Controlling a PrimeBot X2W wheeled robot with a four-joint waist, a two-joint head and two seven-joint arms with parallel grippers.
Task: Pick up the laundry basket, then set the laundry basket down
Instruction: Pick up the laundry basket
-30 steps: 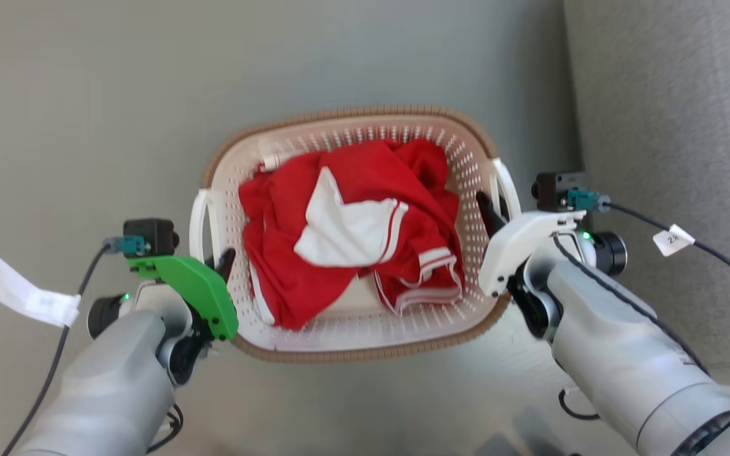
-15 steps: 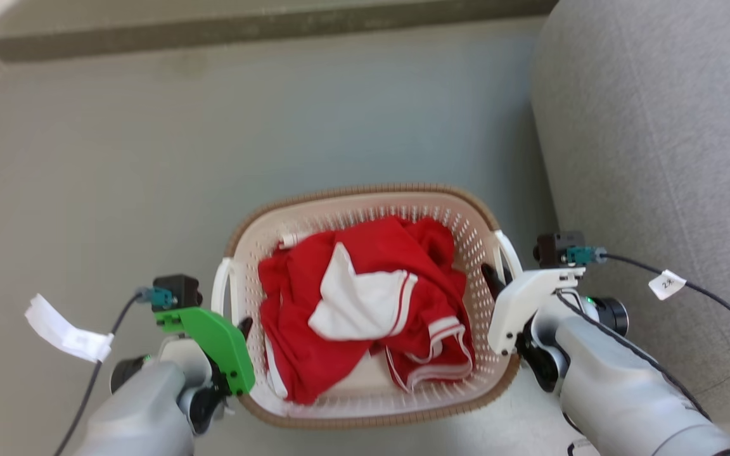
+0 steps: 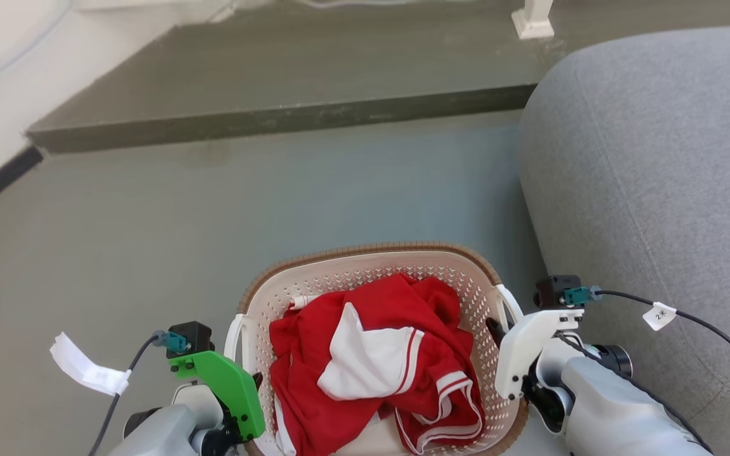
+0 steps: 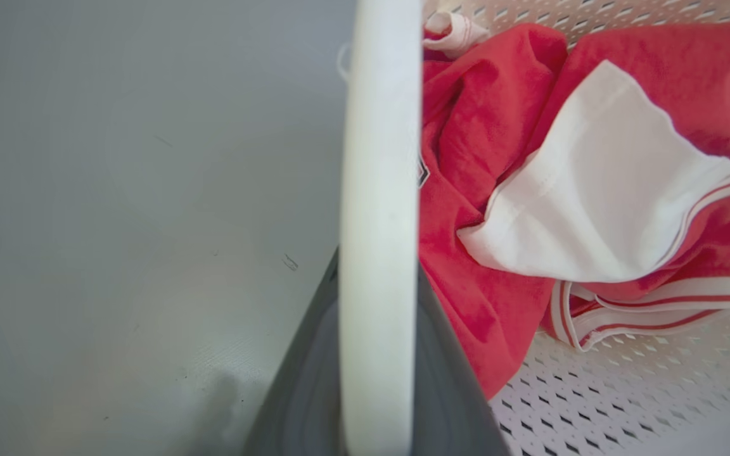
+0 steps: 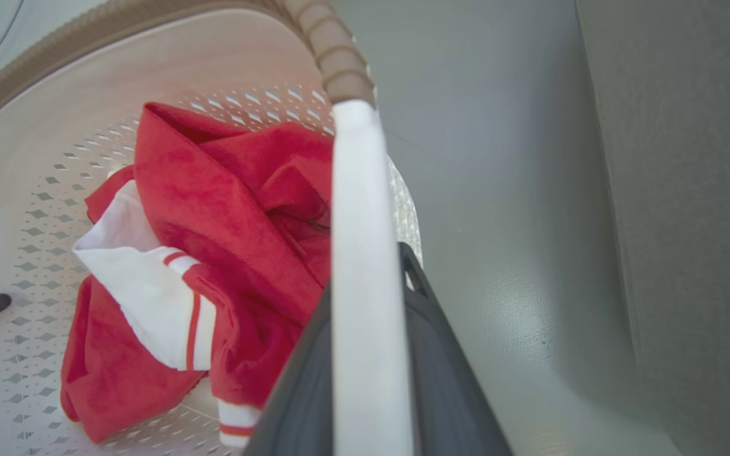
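Looking at the laundry basket (image 3: 365,248) down at the near end of the floor (image 3: 213,209), well short of the dark step (image 3: 276,117) along the floor's far edge and just beside the grey sofa (image 3: 656,190) on the right. Can't tell about contact between basket bottom and floor, so leaving that alone. Got a crumpled red and white garment (image 3: 371,361) piled inside, covering most of the perforated bottom. Over to the left tool (image 3: 248,383): pinched narrow on the white left handle (image 4: 377,190), dark fingers (image 4: 305,392) pressed against both sides of it in the left wrist view, one on the floor side and one on the garment side. Same story for the right tool (image 3: 498,332): closed down tight on the white right handle (image 5: 358,253), fingers (image 5: 431,354) hugging it on either side, just below the end of the brown woven rim (image 5: 333,57) in the right wrist view. Also spotting a green cover (image 3: 225,386) on the left wrist and a white cover (image 3: 523,348) on the right one, both right up against the basket's sides. Plus a white paper tag (image 3: 86,370) dangling off the left cable over bare floor, and a smaller tag (image 3: 659,315) on the right cable, over the sofa.
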